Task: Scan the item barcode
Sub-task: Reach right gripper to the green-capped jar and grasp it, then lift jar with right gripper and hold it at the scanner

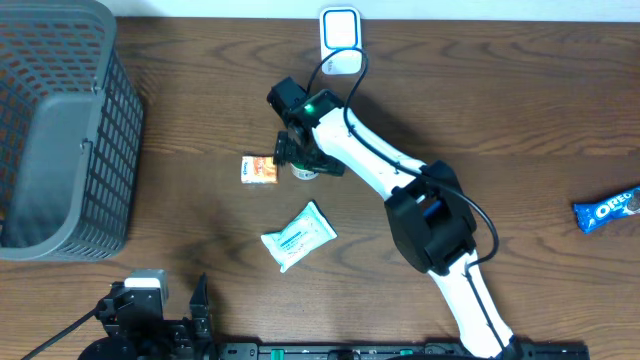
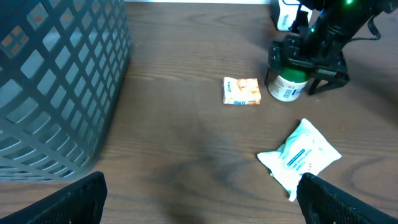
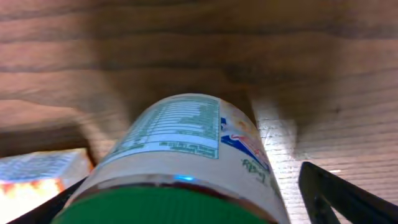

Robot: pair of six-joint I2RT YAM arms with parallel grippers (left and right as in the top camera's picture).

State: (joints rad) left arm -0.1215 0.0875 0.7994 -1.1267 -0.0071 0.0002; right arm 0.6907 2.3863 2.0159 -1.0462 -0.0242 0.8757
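A small white jar with a green lid (image 1: pixel 304 169) stands upright on the wooden table, its printed label (image 3: pixel 180 127) facing the right wrist camera. My right gripper (image 1: pixel 300 158) is down around it, jaws open, one finger on each side; a gap shows between the right finger (image 3: pixel 339 196) and the jar (image 3: pixel 186 143). From the left wrist view the jar (image 2: pixel 288 87) sits under the black right gripper (image 2: pixel 308 59). The white scanner (image 1: pixel 341 40) is at the table's far edge. My left gripper (image 2: pixel 199 208) hangs open over bare wood at the near edge.
An orange snack packet (image 1: pixel 260 168) lies just left of the jar. A white wipes packet (image 1: pixel 298 236) lies nearer the front. A grey basket (image 1: pixel 60 140) fills the left side. A blue Oreo pack (image 1: pixel 607 210) lies at the far right.
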